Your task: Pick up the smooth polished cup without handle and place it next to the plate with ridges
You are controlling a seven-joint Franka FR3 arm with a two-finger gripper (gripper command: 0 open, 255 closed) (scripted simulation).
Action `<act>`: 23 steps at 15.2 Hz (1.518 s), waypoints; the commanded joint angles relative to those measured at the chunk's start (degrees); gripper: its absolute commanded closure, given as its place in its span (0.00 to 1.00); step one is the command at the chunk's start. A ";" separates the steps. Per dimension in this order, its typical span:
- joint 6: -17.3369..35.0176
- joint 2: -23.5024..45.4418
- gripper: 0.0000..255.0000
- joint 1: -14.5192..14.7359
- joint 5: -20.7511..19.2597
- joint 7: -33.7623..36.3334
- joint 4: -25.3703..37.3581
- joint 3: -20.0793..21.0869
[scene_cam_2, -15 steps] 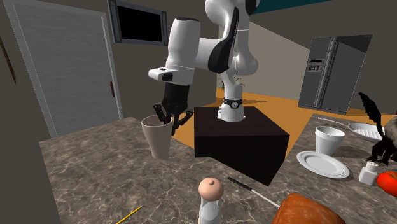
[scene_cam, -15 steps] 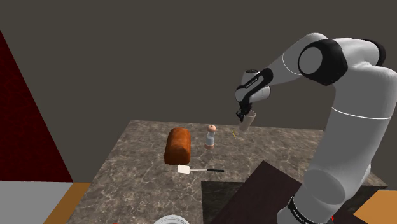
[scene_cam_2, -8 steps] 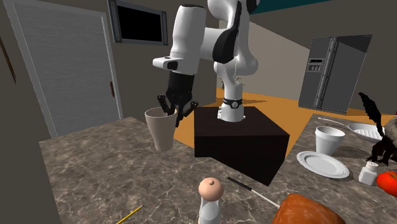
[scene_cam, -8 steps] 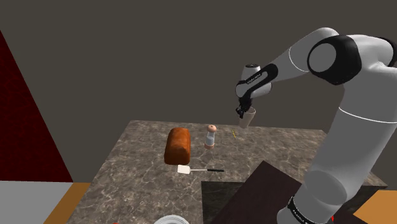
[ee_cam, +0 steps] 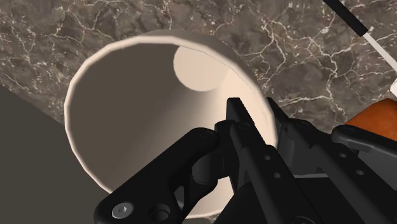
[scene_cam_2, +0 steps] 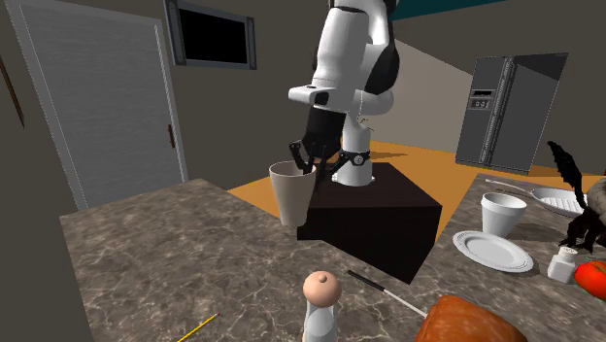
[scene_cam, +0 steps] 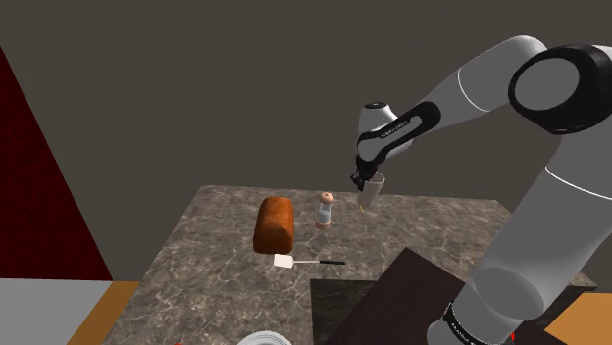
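A plain cream cup without a handle (scene_cam_2: 291, 195) hangs in the air above the marble counter (scene_cam_2: 146, 253), tilted slightly. My gripper (scene_cam_2: 306, 167) is shut on its rim, one finger inside and one outside. In the shoulder view the cup (scene_cam: 371, 194) hangs under the gripper (scene_cam: 361, 179) over the counter's far side. From the wrist I look into the cup (ee_cam: 133, 95), with the fingers (ee_cam: 238, 137) clamped on its wall. A white plate (scene_cam_2: 492, 250) lies on the counter at the second exterior view's right, beside a white cup (scene_cam_2: 503, 214).
On the counter are a brown loaf (scene_cam: 274, 223), a shaker (scene_cam: 325, 210), a white spatula (scene_cam: 304, 262) and a yellow stick (scene_cam_2: 197, 327). The dark stand (scene_cam_2: 369, 219) sits between the held cup and the plate. Another dish (scene_cam_2: 558, 201) lies at the far right.
The arm has raised the cup off the counter and carried it toward the second exterior view's right, nearer the stand. The grip has stayed shut.
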 commanded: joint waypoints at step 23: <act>-8.09 -7.41 1.00 17.24 1.80 37.29 -6.56 22.17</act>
